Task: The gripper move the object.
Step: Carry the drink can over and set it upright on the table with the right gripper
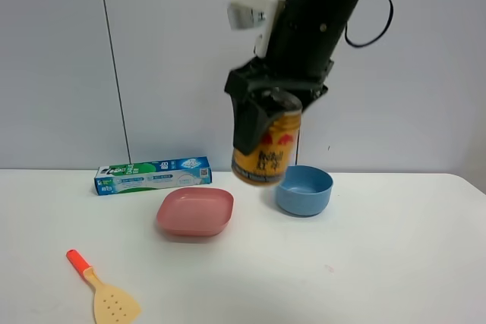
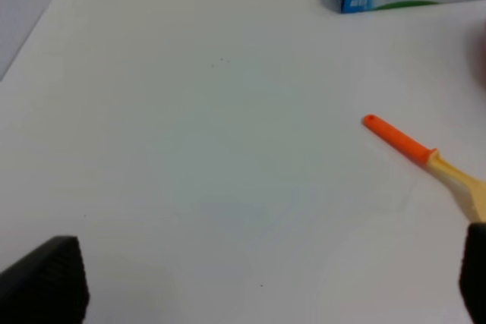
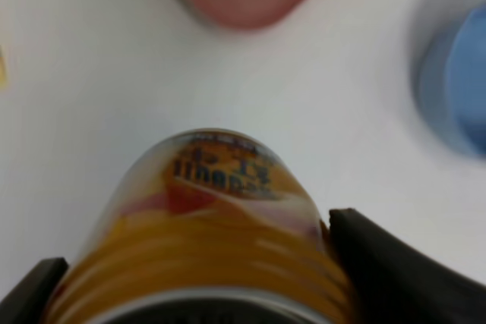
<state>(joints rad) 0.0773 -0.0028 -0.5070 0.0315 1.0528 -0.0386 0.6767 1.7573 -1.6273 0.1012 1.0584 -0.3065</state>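
Observation:
My right gripper (image 1: 267,136) hangs from the thick black arm with a white box near its wrist. It is shut on the gold Red Bull can (image 1: 266,153) and holds it in the air above the table, between the pink plate and the blue bowl. In the right wrist view the can (image 3: 220,225) fills the lower half between the two black fingers (image 3: 387,271). My left gripper (image 2: 266,294) is open and empty over bare table; only its two black fingertips (image 2: 45,282) show at the lower corners.
A pink plate (image 1: 195,211) and a blue bowl (image 1: 304,189) sit on the white table (image 1: 380,263) below the can. A blue-green toothpaste box (image 1: 152,174) lies at the back left. An orange-handled yellow spatula (image 1: 102,290) lies front left, also in the left wrist view (image 2: 421,153).

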